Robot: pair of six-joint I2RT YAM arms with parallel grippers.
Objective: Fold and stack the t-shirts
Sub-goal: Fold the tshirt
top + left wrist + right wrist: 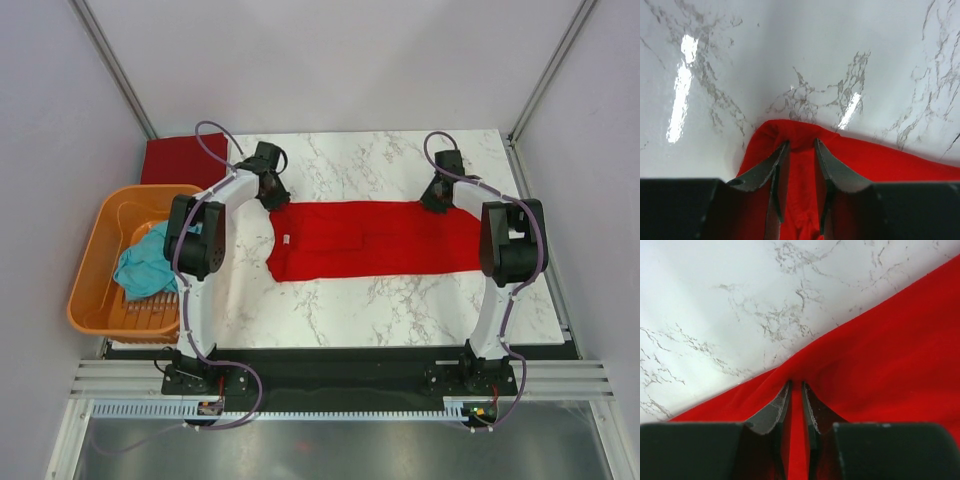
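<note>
The bright red t-shirt [375, 240] lies folded into a long band across the middle of the table, its white neck label [285, 239] near the left end. My left gripper [274, 198] is shut on the shirt's far left corner; in the left wrist view the cloth [880, 160] bunches between the gripper [801, 142] jaws. My right gripper [436, 203] is shut on the far edge near the right end, with a pinch of cloth [880, 370] between its narrow jaws [795, 384]. The maroon t-shirt [176, 160] lies at the back left. The teal t-shirt [146, 262] is in the basket.
The orange plastic basket [95, 280] stands at the table's left edge, beside the left arm. White marble tabletop [370, 160] shows behind and in front of the red shirt. Grey walls close in the sides and back.
</note>
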